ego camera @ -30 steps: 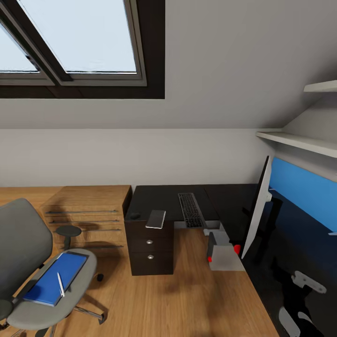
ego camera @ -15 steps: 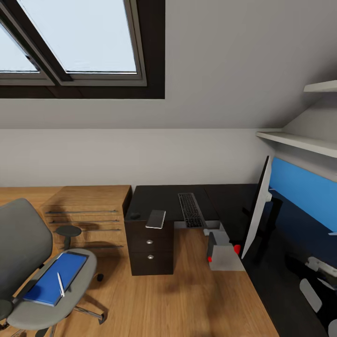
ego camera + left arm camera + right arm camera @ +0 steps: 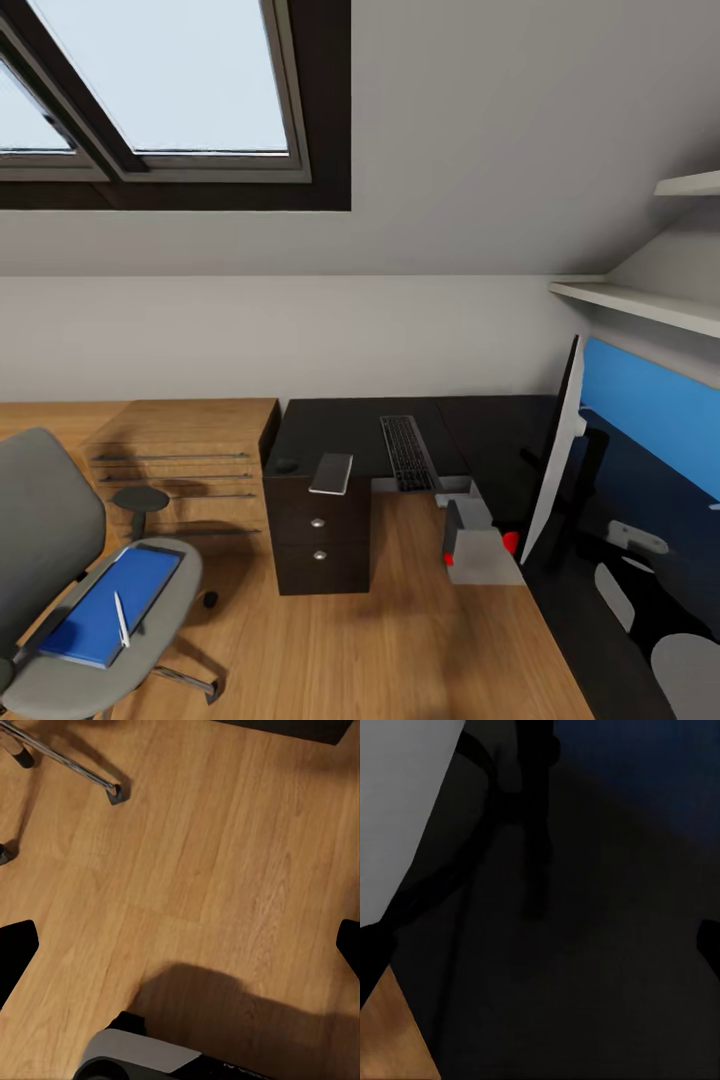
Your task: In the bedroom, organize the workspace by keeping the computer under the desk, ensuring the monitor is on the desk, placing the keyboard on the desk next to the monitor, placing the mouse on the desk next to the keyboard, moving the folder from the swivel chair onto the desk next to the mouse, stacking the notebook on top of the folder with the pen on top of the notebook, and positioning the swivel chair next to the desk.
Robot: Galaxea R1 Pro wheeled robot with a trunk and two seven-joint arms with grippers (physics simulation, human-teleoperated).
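Note:
The grey swivel chair (image 3: pixel 40 540) stands at the lower left; a blue folder (image 3: pixel 100 605) lies on its seat with a white pen (image 3: pixel 120 618) on top. On the dark L-shaped desk (image 3: pixel 340 425) lie a black keyboard (image 3: pixel 407 452), a dark mouse (image 3: pixel 287 465) and a flat grey slab (image 3: pixel 332 473). The monitor (image 3: pixel 560 450) stands edge-on on the desk's right wing. A grey computer box (image 3: pixel 478 548) with red parts sits on the floor by the desk. My left gripper (image 3: pixel 180 949) hangs open over the wood floor. My right gripper (image 3: pixel 540 945) is open above the dark desktop near the monitor's stand (image 3: pixel 532 817).
A wooden drawer unit (image 3: pixel 190 450) stands left of the desk, whose own dark drawers (image 3: pixel 318 535) face me. White shelves (image 3: pixel 640 300) hang at the right over a blue wall panel (image 3: pixel 650 400). A chair caster (image 3: pixel 114 792) and my base (image 3: pixel 142 1057) show by the left gripper.
My right arm has swung up and over the desk's right wing, its grey links now larger at the lower right. The head view has shifted slightly; the desk things have not moved.

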